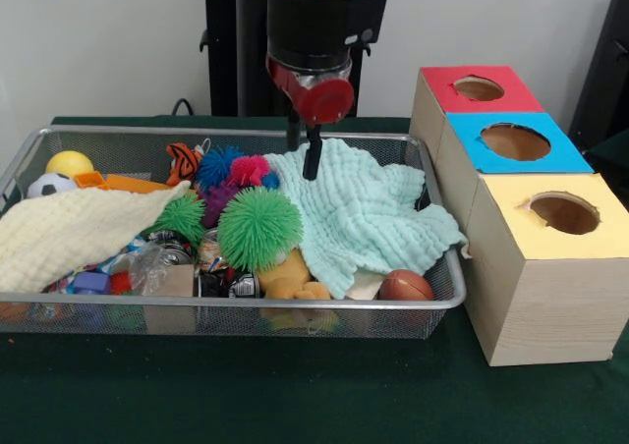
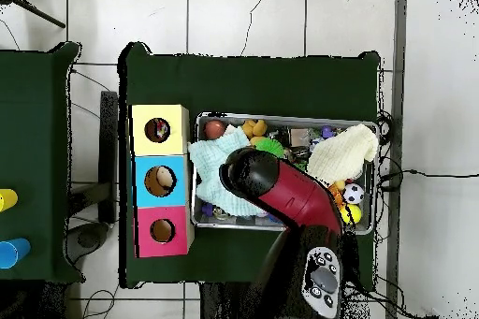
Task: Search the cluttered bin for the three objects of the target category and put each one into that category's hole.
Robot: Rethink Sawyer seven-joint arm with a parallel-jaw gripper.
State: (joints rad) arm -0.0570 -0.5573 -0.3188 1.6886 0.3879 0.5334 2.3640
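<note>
Black two-fingered gripper (image 1: 304, 149) hanging below a red and black arm (image 2: 285, 189), fingers fully spread, pinching nothing. Lower finger tip touching or just above a crumpled pale mint waffle-weave cloth (image 1: 369, 218); contact cannot be told. Positioned over the far middle of the wide silver wire-mesh bin (image 1: 236, 302).

Immediately beside the gripper, toward the picture's left in the front view: a small pink spiky ball (image 1: 250, 170) and a blue spiky ball (image 1: 217, 164). Nearer the camera from the gripper: a large spiky green rubber pom ball (image 1: 259, 228), with a smaller green one (image 1: 181, 216) beside it. Below those, a yellow plush toy (image 1: 292, 279) and a small brown basketball (image 1: 405, 286) at the front rim. Farther left: a cream waffle-weave cloth (image 1: 74, 232), a yellow ball (image 1: 69, 163), a small soccer-print ball (image 1: 49, 185).

Well right of the gripper, outside the bin: three pale wood-grain cube boxes in a row. Round hole in the yellow top panel (image 1: 564, 212) on the nearest box; blue-topped box (image 1: 515, 142) in the middle, red-topped box (image 1: 479, 89) farthest.

Multicoloured patchwork ball not visible in the bin. In the overhead view, something mottled showing inside the yellow-topped hole; identity cannot be told.
</note>
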